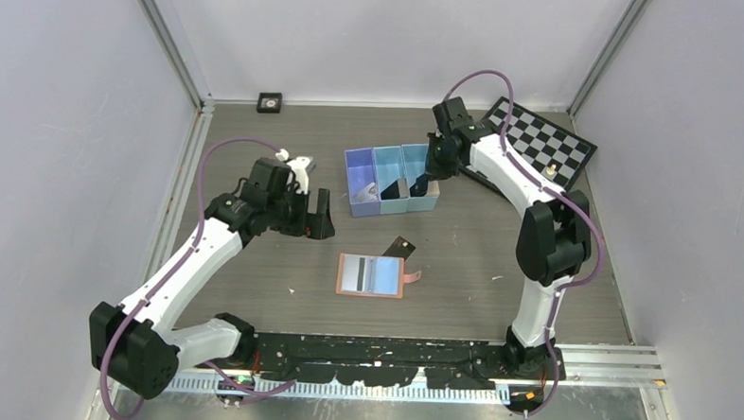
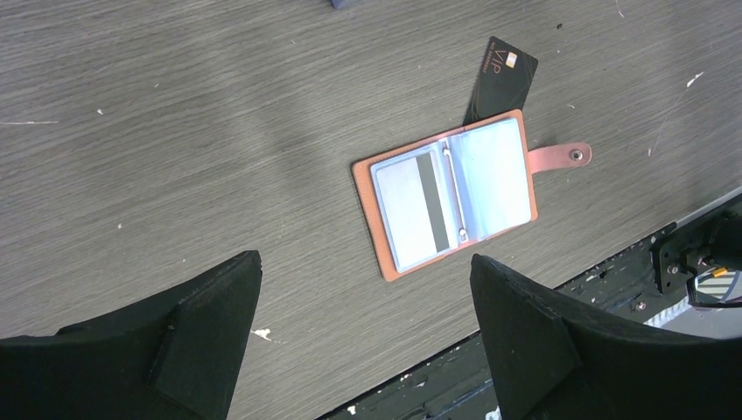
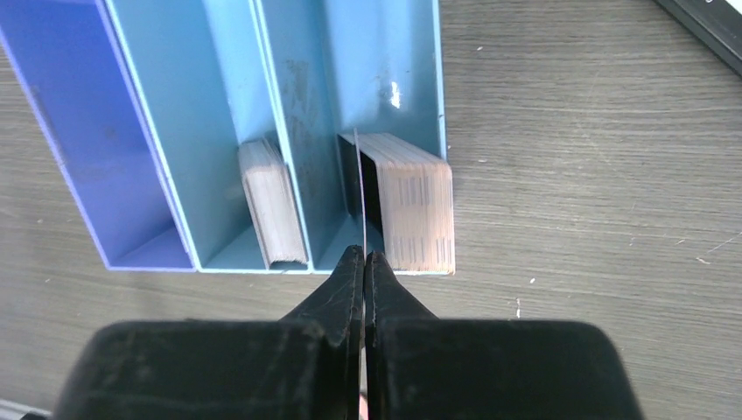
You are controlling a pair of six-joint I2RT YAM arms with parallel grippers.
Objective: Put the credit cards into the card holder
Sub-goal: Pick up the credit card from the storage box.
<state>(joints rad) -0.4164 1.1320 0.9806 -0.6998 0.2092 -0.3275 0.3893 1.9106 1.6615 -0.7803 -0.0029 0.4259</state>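
We are at the pick-up: our right gripper [image 3: 364, 255] pinches tight on the edge of one thin credit card [image 3: 360, 188] standing in the end compartment of the blue bin [image 3: 210, 131]. Next, we judge, comes a straight lift clear of its wall, then a carry to the card holder [image 2: 446, 197] lying unfolded on the table [image 2: 175, 131], where our left gripper [image 2: 365, 261] hovers, jaws spread wide, empty.

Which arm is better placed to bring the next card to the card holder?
Right arm: its jaws are shut on a thin card standing in the bin, end compartment. On the left arm the jaws hang open and empty near the card holder.
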